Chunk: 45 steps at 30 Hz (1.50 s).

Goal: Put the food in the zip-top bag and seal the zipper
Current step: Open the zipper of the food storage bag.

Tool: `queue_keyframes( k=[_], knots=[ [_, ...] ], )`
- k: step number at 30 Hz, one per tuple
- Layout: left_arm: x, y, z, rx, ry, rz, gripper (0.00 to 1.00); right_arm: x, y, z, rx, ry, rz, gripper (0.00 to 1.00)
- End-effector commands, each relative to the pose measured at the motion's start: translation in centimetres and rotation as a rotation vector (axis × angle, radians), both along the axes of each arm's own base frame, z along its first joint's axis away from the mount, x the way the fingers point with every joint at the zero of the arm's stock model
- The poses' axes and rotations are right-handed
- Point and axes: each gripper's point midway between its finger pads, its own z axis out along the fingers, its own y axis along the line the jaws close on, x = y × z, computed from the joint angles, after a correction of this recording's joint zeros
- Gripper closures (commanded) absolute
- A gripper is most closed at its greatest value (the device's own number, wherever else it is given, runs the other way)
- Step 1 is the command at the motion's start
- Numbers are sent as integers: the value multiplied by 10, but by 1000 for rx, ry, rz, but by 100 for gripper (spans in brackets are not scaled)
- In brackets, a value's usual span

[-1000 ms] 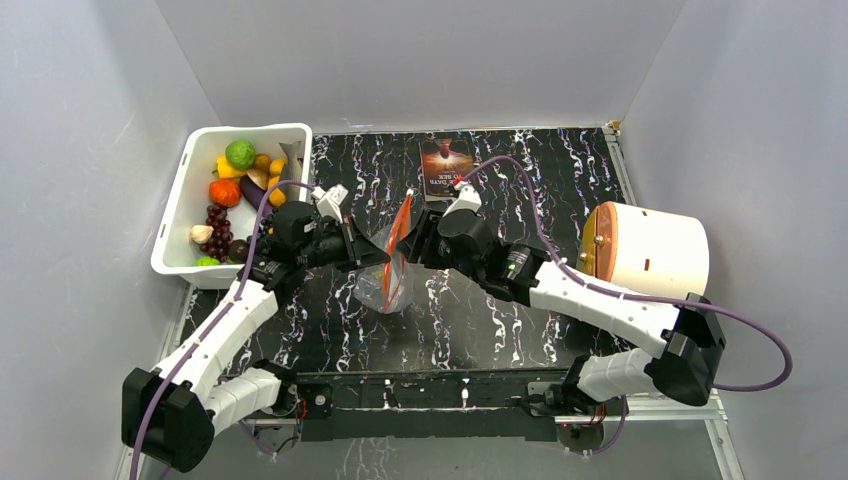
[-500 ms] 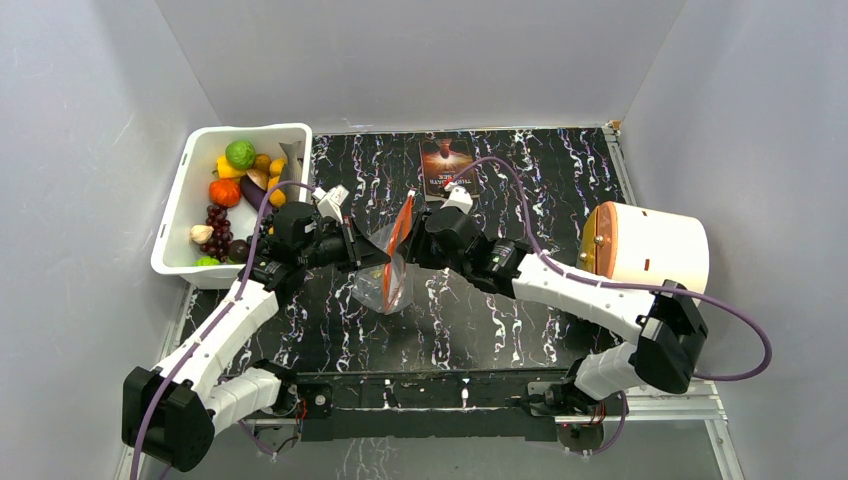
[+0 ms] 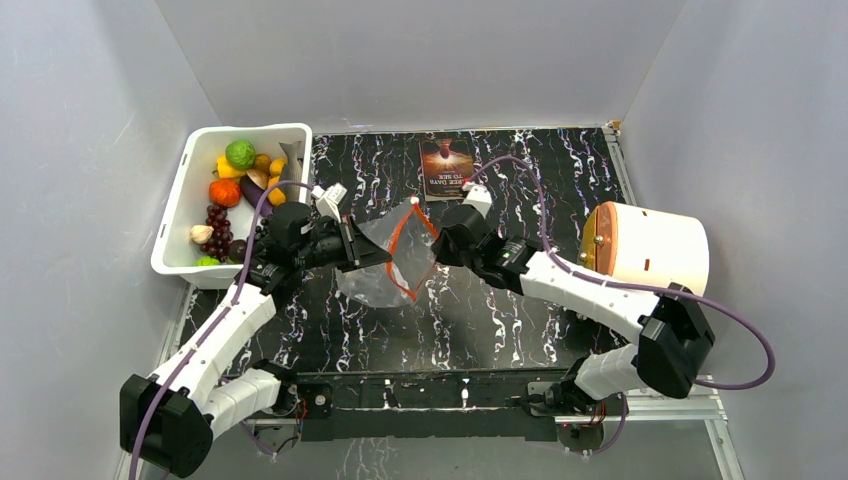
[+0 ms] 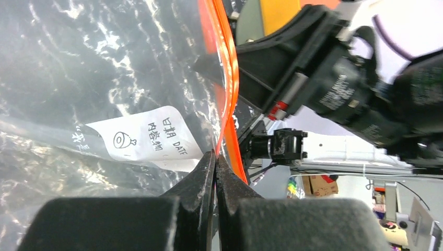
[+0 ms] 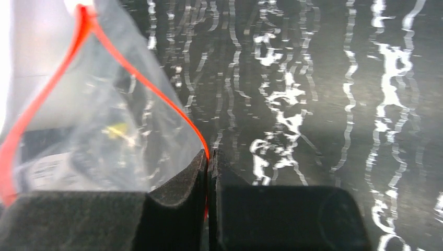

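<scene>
Orange zipper (image 3: pixel 401 255) is my guide here. Its two lips stand pulled into an open loop, so I judge the step in hand is spreading the mouth of the zip-top bag (image 3: pixel 375 275) before any loading. My left gripper (image 4: pixel 215 156) is pinched together on the bag's lip just beside the white label patch (image 4: pixel 145 139). My right gripper (image 5: pixel 208 156) is clamped on the opposite run of the strip. The bag hangs between them over the middle of the marbled table (image 3: pixel 580 170); I cannot tell whether its bottom rests on the surface. The food (image 3: pixel 225 192) lies in the white tub (image 3: pixel 255 128) at far left. A yellowish smear shows through the film in the right wrist view, too blurred to name.

To do this well I'd pull level and gently, since the thin strip could slide out of such narrow pinches. Both grippers are busy, so one must let go to fetch.

For room, the tub sits just beside my left wrist, a book (image 3: pixel 446 168) lies near the right wrist, and a white drum (image 3: pixel 655 250) flanks the right forearm. My freest direction looks to be toward me.
</scene>
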Motion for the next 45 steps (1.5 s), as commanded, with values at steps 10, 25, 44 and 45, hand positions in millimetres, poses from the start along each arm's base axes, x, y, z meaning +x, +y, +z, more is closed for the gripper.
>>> queue_keyframes(
  k=[10,25,44,45],
  knots=[
    [1,-14,34,-127,-62,-57,100,4,-37,43,47,-124,-17,100],
    [21,-35,54,0,-164,-62,31,5,-74,98,-164,-140,-61,100],
    [41,-42,-11,230,-112,-12,20,-16,16,58,105,-14,192,100],
    [45,-38,-15,273,-123,11,20,-16,17,59,111,-13,196,100]
  ],
)
